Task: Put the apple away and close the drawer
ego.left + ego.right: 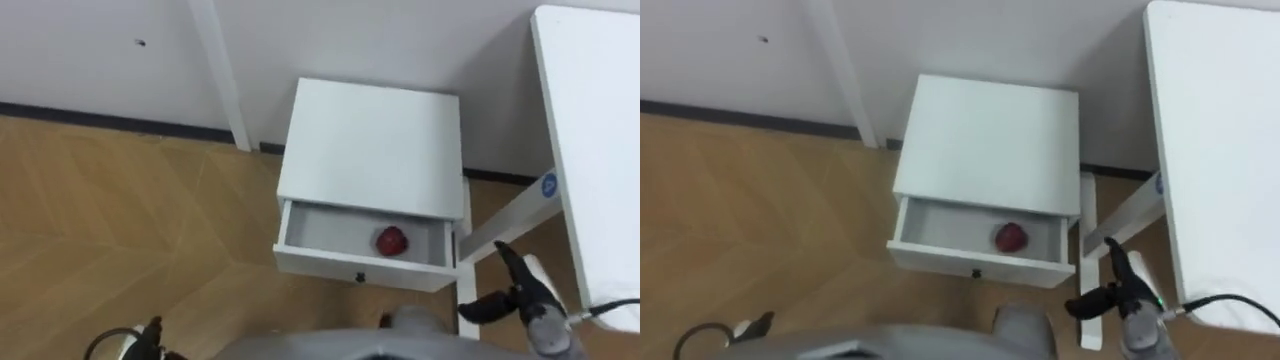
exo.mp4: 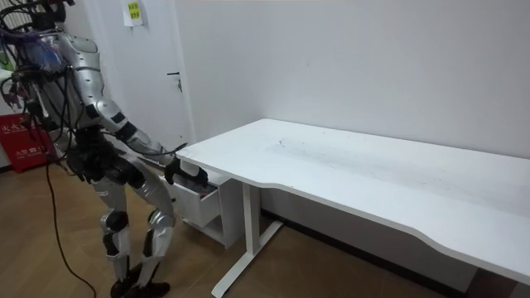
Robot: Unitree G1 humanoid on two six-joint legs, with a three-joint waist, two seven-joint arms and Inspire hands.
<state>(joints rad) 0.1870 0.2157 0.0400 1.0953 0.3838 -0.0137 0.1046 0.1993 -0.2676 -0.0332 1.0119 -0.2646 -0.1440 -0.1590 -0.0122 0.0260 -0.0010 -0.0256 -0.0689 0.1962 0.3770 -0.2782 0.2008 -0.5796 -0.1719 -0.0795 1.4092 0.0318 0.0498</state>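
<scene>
Apple (image 1: 392, 240), red, lies on the drawer (image 1: 330, 230) floor, right of middle, clear of the walls. Drawer is pulled out of a white cabinet (image 1: 375, 145); small dark knob (image 1: 360, 277) on its front panel. Cabinet stands against a white wall (image 1: 400, 40) with a dark baseboard, on a wood floor (image 1: 120, 220).

White desk (image 1: 600, 150) just beside the cabinet on the robot's right, its leg (image 1: 515, 225) slanting down near the drawer's right corner. Round blue sticker (image 1: 548, 184) on the leg, print too small to read.

Right hand (image 1: 515, 290) hangs low beside the desk leg, right of the drawer front and apart from it. Fingers loosely spread, thumb out to the side, nothing in it.

Left hand (image 1: 152, 330) at the lower left edge over the floor; its state cannot be told.

Room view: robot stands at the desk's end before the cabinet. Yellow notice (image 2: 132, 12) high on the wall, unreadable.
</scene>
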